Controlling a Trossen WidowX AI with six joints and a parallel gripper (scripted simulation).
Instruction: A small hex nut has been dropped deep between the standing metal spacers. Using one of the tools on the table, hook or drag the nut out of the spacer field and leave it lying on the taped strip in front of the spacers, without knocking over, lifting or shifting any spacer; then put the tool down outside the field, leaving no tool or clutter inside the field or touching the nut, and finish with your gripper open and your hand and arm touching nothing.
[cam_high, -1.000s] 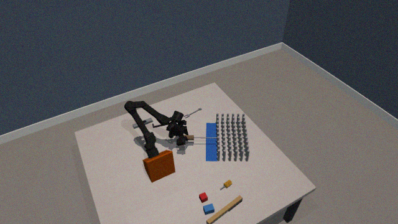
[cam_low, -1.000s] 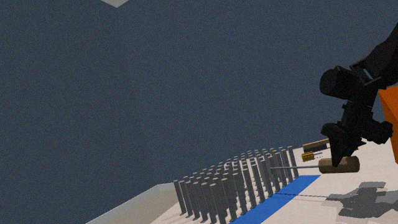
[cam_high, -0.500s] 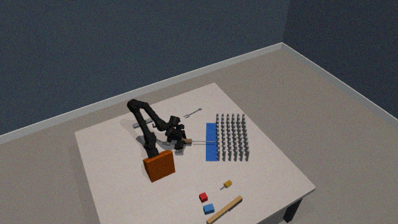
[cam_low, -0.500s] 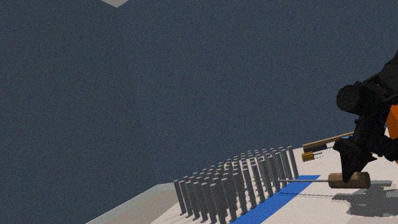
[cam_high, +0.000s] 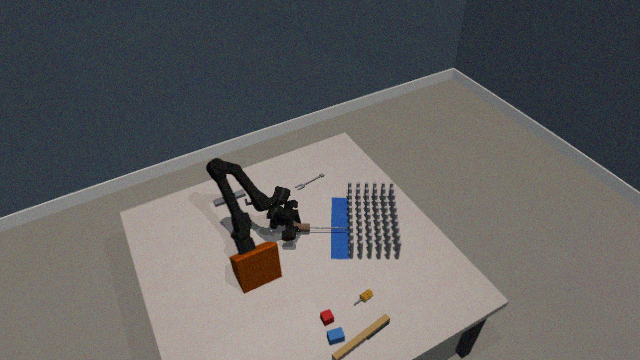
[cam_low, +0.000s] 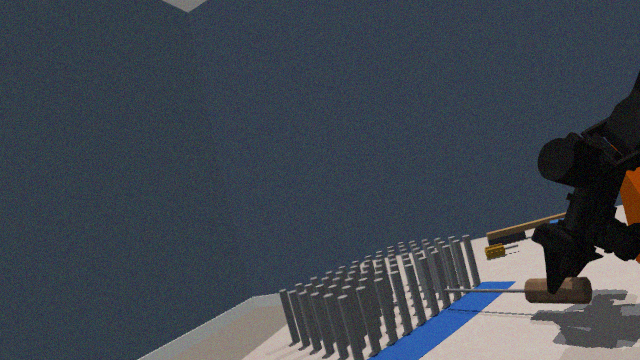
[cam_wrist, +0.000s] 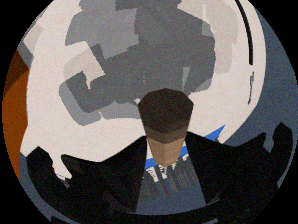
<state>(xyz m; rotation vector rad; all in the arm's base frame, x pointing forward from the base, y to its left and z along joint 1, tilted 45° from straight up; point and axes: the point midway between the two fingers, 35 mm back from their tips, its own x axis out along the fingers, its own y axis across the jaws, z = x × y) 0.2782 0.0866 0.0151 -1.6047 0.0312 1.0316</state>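
Observation:
My gripper is shut on the brown handle of a thin-rod tool. The handle is held low above the table, with its shadow below. The metal rod lies roughly level across and above the blue taped strip. Its tip is at the front row of the standing grey spacers; whether it touches one or sits in a gap cannot be told. The spacers appear upright. The hex nut cannot be made out in any view.
A fork-ended metal tool lies behind the arm and a grey bar lies beside it. A yellow-handled tool, red cube, blue block and wooden stick are near one edge. An orange block stands at the arm's base.

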